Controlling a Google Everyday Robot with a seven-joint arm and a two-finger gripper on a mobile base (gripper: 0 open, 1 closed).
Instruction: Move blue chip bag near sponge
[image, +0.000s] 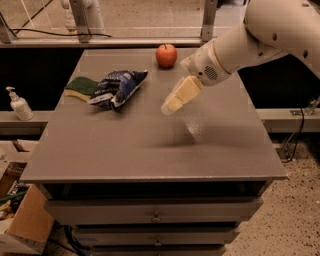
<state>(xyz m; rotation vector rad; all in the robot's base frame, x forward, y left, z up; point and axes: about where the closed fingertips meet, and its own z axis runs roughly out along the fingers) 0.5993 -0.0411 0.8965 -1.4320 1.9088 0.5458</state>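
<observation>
Your crinkly navy-blue chip bag (118, 88) lies right against the green-and-yellow sponge (79, 86), so job's probably done. The cream two-finger gripper (171, 104) hangs beside it, wide open and empty.

Chip bag (117, 87) just right of sponge (80, 88), gripper (170, 105) farther right (apple (166, 55) behind it)

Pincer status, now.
Pincer: empty, hovering over the table, right of the blue chip bag beside the sponge; wide open.
</observation>
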